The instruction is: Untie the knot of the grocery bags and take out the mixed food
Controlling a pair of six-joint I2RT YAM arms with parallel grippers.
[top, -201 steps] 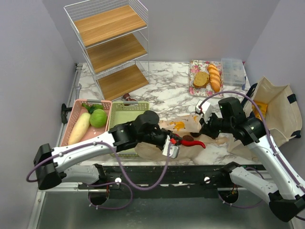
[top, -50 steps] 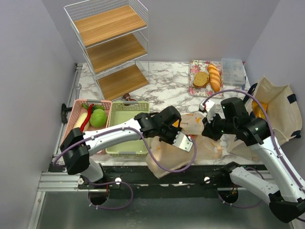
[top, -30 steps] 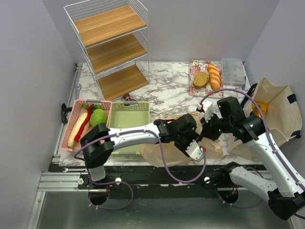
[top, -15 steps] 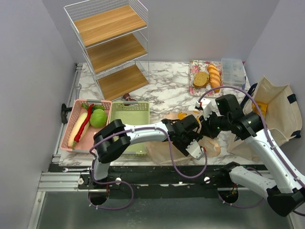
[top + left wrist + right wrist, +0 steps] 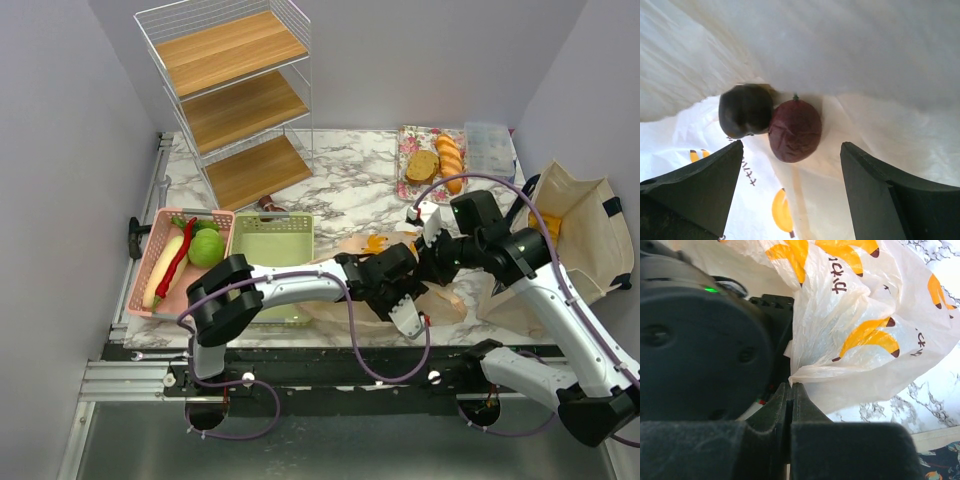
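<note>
Rack: I see a wire shelf rack (image 5: pixel 235 95) far left, well apart from both arms.
Tote: a canvas tote (image 5: pixel 590 240) stands right of my right arm.
Baskets: green basket (image 5: pixel 272 243) and pink basket (image 5: pixel 170 211), near left.
In the way: grocery bag (image 5: pixel 865 315) film drapes around my left gripper (image 5: pixel 790 162).
Right gripper (image 5: pixel 790 387): jaws pinched together on a bag fold.
Maroon balls (image 5: pixel 795 131): two, touching, inside the bag just beyond my left jaws, which stand wide apart and hold nothing.

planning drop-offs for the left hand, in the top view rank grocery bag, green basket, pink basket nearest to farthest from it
1. grocery bag, around the left hand
2. green basket, to its left
3. pink basket, farthest left
</note>
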